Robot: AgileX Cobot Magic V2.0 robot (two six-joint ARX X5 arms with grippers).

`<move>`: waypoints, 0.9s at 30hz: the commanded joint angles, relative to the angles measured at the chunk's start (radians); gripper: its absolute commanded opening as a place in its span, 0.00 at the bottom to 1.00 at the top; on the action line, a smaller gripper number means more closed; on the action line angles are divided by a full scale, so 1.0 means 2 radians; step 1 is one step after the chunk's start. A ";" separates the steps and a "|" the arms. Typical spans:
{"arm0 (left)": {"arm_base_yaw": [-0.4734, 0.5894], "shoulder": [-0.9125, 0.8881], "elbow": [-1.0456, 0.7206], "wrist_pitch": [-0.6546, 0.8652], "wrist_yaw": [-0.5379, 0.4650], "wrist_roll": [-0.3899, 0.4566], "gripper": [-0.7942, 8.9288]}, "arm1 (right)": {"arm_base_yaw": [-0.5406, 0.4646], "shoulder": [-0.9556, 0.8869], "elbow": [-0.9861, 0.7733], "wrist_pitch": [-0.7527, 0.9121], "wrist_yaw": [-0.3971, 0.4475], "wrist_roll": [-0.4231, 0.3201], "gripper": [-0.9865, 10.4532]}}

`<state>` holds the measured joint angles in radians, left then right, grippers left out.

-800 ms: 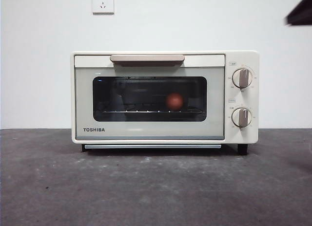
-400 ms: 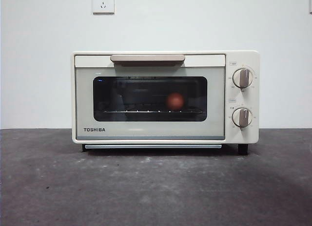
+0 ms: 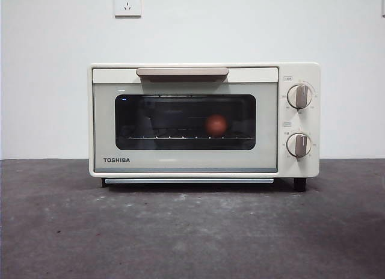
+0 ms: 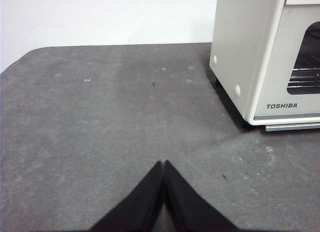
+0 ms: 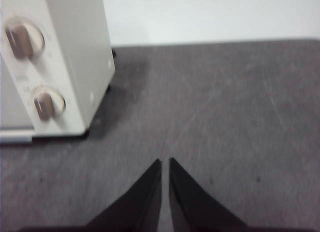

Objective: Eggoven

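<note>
Both tools, left tool [image 4: 163, 164] and right tool [image 5: 165, 162], have withdrawn, closed and empty; egg [image 3: 216, 124] sits inside the shut TOSHIBA toaster oven [image 3: 180, 162], task apparently done.

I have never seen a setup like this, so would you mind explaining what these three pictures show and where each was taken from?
This is a two-armed robot at a dark table. One picture comes from a low camera looking level at a cream toaster oven; its door is shut, and a reddish-brown egg sits on the rack behind the glass. The other two come from cameras on the arms' wrists. The left hand hangs over bare table beside the oven, jaws together. The right hand hangs on the oven's knob side, jaws almost together. Neither holds anything.
</note>
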<state>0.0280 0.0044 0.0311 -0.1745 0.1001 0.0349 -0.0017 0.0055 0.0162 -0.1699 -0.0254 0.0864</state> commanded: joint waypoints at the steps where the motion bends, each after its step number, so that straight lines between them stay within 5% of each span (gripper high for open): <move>1: 0.001 -0.001 -0.014 -0.002 -0.002 -0.001 0.09 | -0.001 -0.001 -0.003 0.000 -0.001 0.005 0.09; 27: 0.001 -0.001 -0.014 -0.002 -0.002 -0.001 0.09 | -0.001 -0.001 -0.002 0.008 0.000 0.005 0.09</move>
<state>0.0280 0.0044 0.0311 -0.1745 0.1001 0.0349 -0.0017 0.0063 0.0158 -0.1665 -0.0257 0.0868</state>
